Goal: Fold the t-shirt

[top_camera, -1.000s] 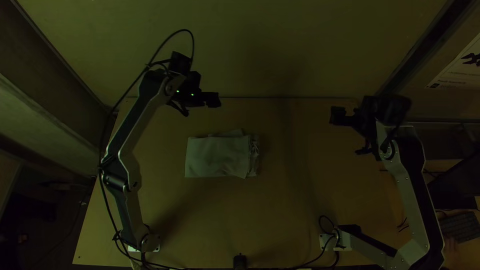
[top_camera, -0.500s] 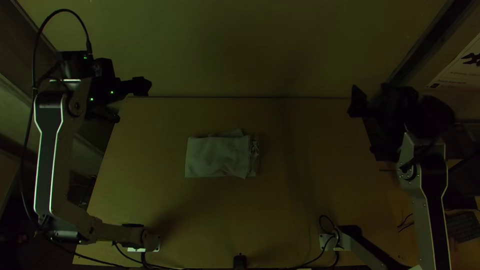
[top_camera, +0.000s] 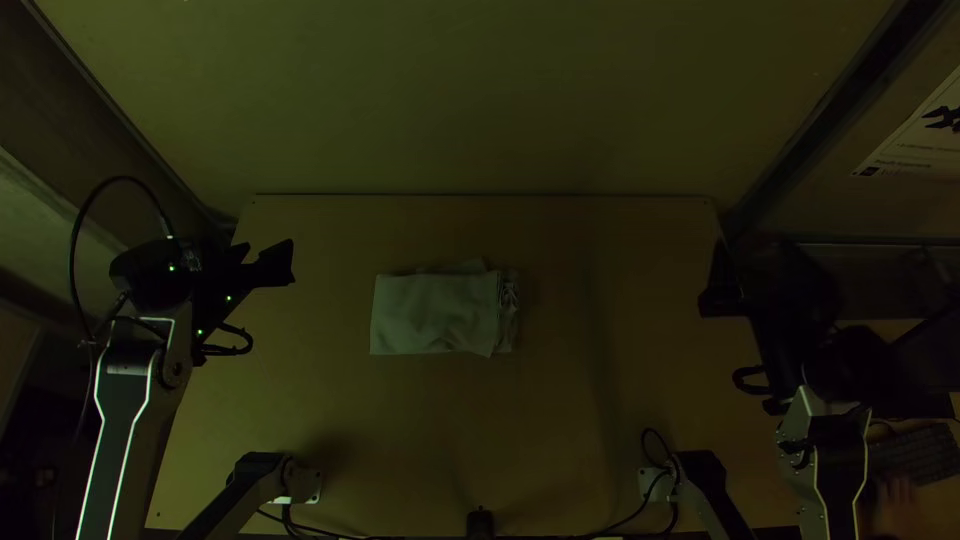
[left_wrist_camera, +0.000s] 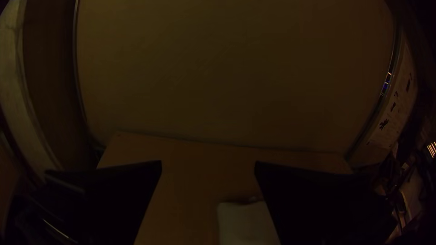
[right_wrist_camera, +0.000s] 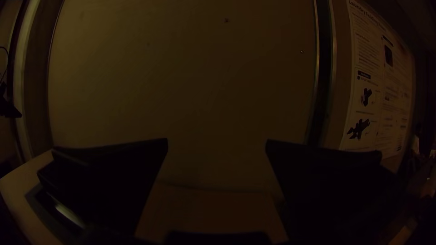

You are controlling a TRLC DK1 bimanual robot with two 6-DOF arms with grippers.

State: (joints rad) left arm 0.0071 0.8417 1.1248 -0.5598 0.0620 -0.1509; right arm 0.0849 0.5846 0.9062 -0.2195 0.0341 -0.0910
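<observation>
One black flat-fingered left gripper (top_camera: 272,262), one matching right gripper (top_camera: 720,285), both spread apart, flanking pale rectangular folded cloth t-shirt (top_camera: 435,313) on light wooden table (top_camera: 630,370).

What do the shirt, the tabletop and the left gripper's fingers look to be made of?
T-shirt: soft matte fabric, likely cotton or a blend, judging by its slight creases and crumpled edge.
Tabletop: light wood or wood-look board, dull and smooth.
Fingers of the left gripper: probably matte black plastic, since they show little shine; coated metal is possible.

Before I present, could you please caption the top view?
Folded t-shirt on the table, left gripper and right gripper well clear.
</observation>
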